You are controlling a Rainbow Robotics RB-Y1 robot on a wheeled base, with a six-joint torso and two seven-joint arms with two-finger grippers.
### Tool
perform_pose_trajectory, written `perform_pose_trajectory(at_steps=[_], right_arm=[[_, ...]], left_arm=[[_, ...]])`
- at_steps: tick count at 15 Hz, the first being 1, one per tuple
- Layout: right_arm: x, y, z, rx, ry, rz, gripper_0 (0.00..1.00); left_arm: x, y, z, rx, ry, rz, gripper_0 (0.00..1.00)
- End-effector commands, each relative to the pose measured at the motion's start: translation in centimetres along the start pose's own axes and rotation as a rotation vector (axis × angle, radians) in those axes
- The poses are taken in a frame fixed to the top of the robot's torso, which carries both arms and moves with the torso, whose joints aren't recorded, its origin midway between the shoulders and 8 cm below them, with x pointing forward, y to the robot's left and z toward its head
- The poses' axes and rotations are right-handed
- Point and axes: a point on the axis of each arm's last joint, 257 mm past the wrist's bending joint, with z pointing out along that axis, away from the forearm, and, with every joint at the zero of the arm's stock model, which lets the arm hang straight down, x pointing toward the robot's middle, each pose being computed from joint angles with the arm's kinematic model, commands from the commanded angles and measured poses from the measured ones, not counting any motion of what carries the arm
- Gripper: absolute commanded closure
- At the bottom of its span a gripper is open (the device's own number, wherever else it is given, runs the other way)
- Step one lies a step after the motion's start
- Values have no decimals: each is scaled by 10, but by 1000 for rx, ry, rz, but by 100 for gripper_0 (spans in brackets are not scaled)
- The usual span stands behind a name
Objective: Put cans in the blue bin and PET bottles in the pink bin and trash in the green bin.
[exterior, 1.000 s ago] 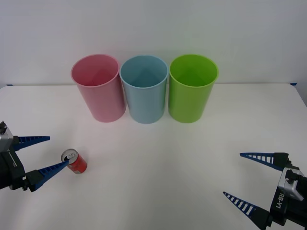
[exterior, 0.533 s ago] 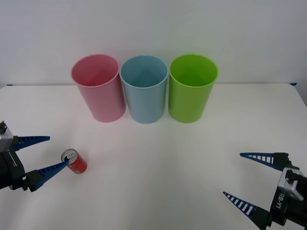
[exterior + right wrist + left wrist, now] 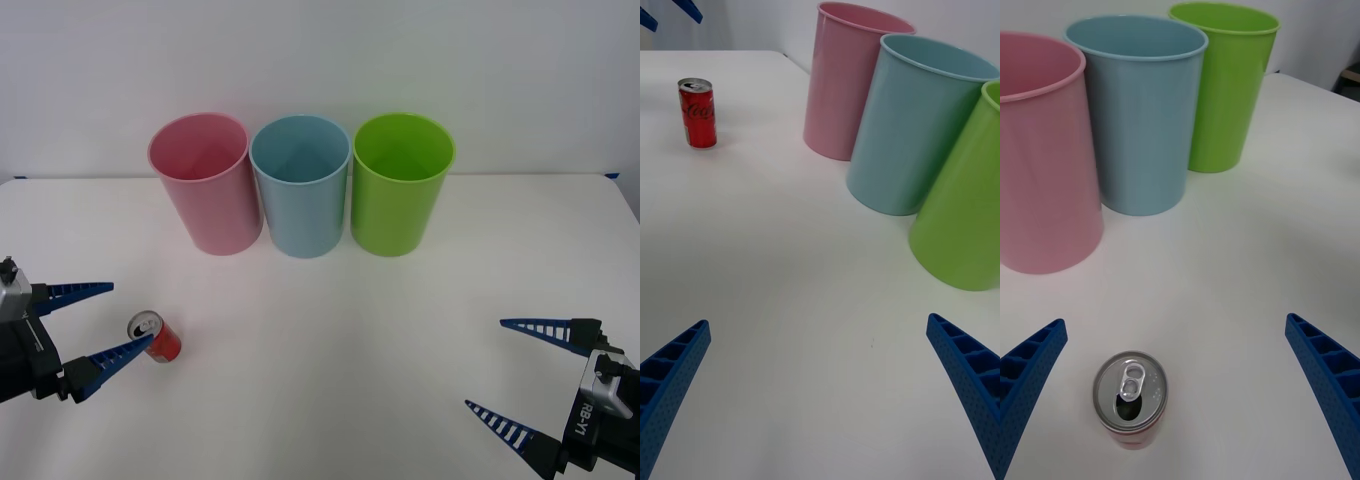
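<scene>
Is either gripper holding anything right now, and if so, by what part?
Nothing is held. The left gripper is open, raised near the upright can; the right gripper is open, far from it.

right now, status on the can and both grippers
Left gripper open, raised near the can, not gripping. Right gripper open, idle at right. Can upright, path to blue bin clear.

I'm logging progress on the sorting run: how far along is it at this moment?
Nothing is sorted yet: the red can stands upright on the table, not in the blue bin. In hand: the left gripper is open, raised near the can, not gripping it. The right gripper waits open. Left: grasp the can and drop it in the blue bin.
</scene>
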Motion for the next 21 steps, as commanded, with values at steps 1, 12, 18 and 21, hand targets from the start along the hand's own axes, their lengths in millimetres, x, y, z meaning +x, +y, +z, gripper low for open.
perform_pose_trajectory(at_steps=[1,12,18,21], right_arm=[[0,0,0,0,0,0,0],[0,0,0,0,0,0,0],[0,0,0,0,0,0,0],[0,0,0,0,0,0,0]], left_arm=[[-7,-3,-7,13,-59,6,0],[9,36,-65,4,-239,75,0],[50,50,-76,-51,-263,-8,0],[70,55,-78,-89,-272,10,0]])
